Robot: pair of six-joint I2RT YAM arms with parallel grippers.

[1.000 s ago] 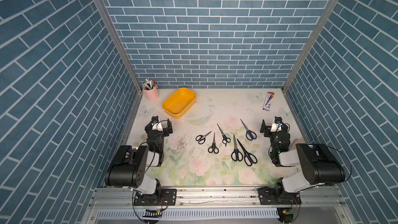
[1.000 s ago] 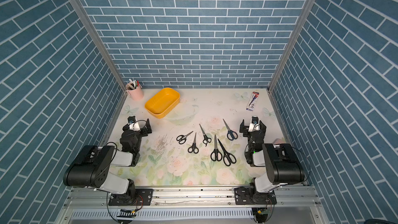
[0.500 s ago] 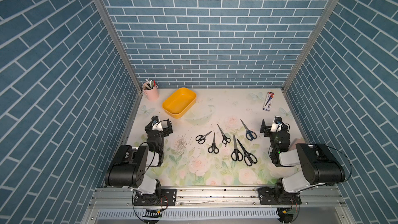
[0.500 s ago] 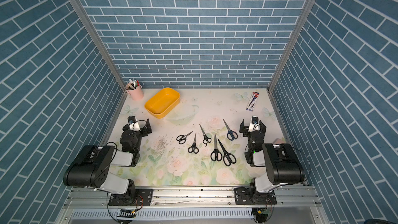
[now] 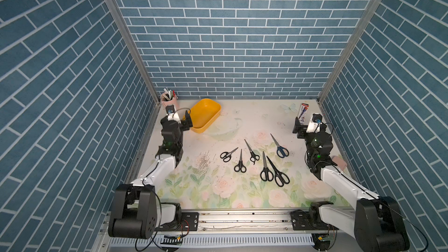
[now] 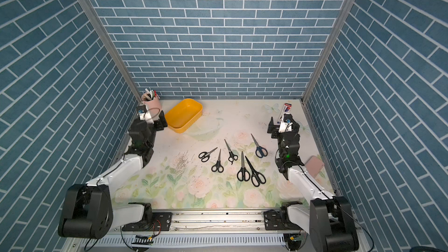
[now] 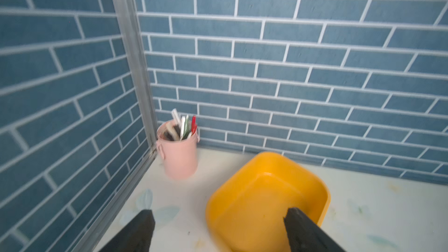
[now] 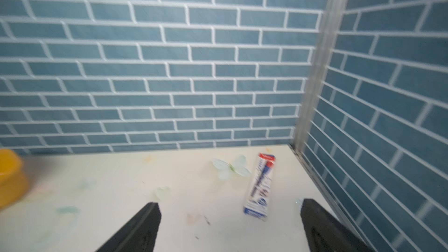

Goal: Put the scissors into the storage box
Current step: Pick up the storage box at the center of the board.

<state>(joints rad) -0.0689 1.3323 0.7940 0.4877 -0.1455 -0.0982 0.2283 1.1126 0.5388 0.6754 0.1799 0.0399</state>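
Both the left arm (image 5: 162, 168) and right arm (image 5: 339, 178) reach forward, fingers (image 7: 135, 233) spread wide, empty.

The yellow-orange storage box (image 5: 211, 121) stands upright and empty, set diagonally just ahead of the left gripper (image 7: 219, 214). Six scissors (image 5: 240, 159) lie flat with blades shut, between the two grippers and behind their fingertips. Five have black handles. The dark blue-handled pair (image 5: 278, 145) lies nearest the right gripper (image 8: 230, 203). All tips point away from the robot.
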